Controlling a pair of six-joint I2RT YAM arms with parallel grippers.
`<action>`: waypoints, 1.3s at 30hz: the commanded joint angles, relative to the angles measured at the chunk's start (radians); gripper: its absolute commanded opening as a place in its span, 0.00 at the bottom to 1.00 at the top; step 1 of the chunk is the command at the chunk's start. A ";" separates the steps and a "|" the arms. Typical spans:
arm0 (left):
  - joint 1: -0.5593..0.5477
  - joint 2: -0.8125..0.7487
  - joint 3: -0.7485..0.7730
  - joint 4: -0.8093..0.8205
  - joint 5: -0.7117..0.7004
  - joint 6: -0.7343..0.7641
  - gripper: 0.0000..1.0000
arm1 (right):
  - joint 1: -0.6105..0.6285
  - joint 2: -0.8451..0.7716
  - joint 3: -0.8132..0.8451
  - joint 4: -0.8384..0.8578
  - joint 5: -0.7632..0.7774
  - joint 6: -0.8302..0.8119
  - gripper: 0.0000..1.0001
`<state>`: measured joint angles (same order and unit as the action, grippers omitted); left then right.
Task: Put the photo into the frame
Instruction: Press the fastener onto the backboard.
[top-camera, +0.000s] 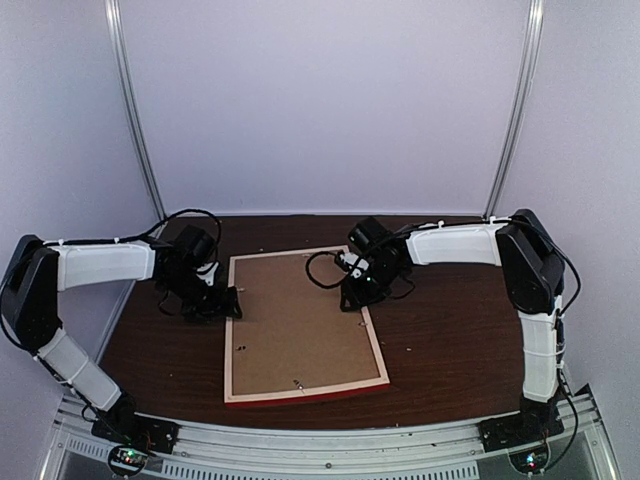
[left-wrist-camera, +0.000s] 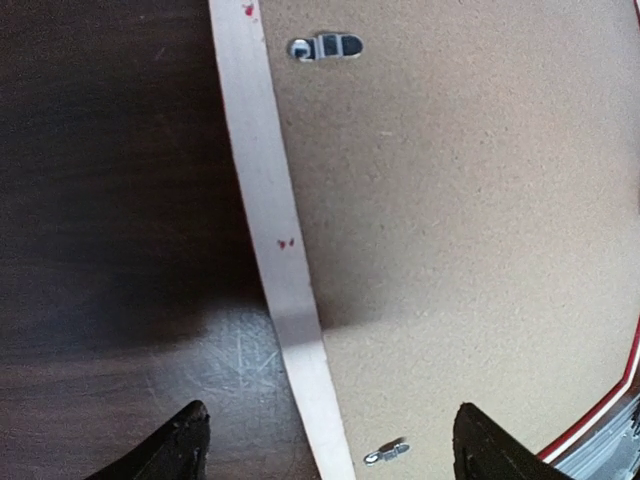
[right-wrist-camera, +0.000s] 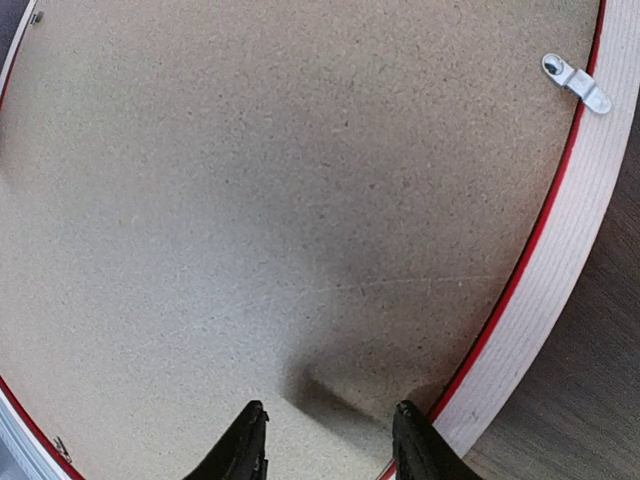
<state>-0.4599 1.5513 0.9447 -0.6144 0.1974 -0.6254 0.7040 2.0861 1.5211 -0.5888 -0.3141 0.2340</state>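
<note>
On the dark brown bench (top-camera: 450, 350) the frame (top-camera: 231, 340) lies face down, pale bare wood up, with a strip of red showing along its near edge. A plain brown backing board (top-camera: 300, 320) fills its opening; the photo shows in no view, and whether it lies under that board cannot be told.

The left fingers (top-camera: 222, 304) stand at the frame's left rail. The right fingers (top-camera: 352, 298) stand over the frame's right rail, toward its far corner.

Pale walls close the space behind the frame, with two slim metal posts (top-camera: 135, 110) rising against them. An aluminium rail (top-camera: 330, 440) runs along the bench edge on the near side of the frame.

Only the left wrist view shows the left fingers (left-wrist-camera: 185, 440) spread wide and holding nothing, one over the bench and the other over the board, the frame's rail between them, plus two small metal clips (left-wrist-camera: 325, 46) on the board. The right wrist view alone shows the right fingers (right-wrist-camera: 245, 440) parted and empty above the board, a thin red line along the frame's inner lip, and another clip (right-wrist-camera: 575, 82).
</note>
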 joint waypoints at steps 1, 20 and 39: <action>0.009 -0.016 0.031 -0.030 -0.072 0.040 0.85 | -0.036 0.052 -0.028 -0.074 0.072 -0.002 0.44; 0.086 0.078 0.063 0.094 0.069 0.113 0.85 | -0.046 -0.179 -0.061 0.003 0.030 0.010 0.49; 0.103 0.207 0.080 0.159 0.185 0.107 0.81 | -0.021 -0.187 -0.115 -0.085 0.044 -0.049 0.57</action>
<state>-0.3634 1.7302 0.9943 -0.4969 0.3317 -0.5285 0.6579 1.9057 1.4254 -0.6628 -0.2630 0.2012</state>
